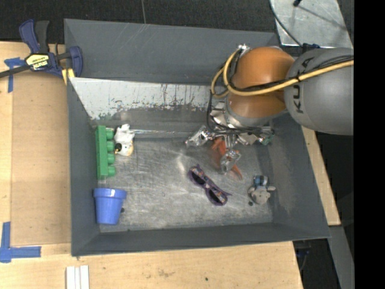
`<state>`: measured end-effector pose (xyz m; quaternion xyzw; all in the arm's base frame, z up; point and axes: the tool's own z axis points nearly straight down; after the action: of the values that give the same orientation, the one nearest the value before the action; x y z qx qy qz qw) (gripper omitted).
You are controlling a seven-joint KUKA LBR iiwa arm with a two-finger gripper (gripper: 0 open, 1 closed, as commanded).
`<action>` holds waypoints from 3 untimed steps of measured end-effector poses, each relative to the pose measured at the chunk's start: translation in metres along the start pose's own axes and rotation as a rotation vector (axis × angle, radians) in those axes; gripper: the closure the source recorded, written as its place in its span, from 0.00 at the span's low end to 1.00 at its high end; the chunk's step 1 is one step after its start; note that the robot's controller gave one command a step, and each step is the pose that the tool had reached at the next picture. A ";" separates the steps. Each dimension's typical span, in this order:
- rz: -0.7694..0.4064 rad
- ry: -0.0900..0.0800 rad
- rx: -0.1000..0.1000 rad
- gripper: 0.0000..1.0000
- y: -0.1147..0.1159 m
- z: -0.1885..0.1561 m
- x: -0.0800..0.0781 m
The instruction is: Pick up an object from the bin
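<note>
The gripper (228, 158) hangs right of centre over an orange-red thing (237, 172); whether it is open or closed I cannot tell. It should descend straight and centred, avoiding the purple sunglasses (209, 185) lower left.

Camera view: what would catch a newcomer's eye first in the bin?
The arm's pincer hangs low over the grey metal bin's right half, with purple plastic sunglasses lying just in front of it. Along the left wall lie a long green studded plastic block and, nearer the front, a blue plastic cup.
</note>
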<state>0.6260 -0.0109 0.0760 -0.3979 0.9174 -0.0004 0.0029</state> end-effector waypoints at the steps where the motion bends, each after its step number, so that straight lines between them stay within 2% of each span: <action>1: 0.001 0.000 0.000 0.00 0.000 0.000 0.000; 2: -0.072 0.001 -0.002 0.00 -0.009 -0.006 0.049; 3: -0.136 0.041 -0.030 1.00 0.005 0.006 0.023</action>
<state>0.6069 -0.0247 0.0701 -0.4593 0.8880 0.0049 -0.0221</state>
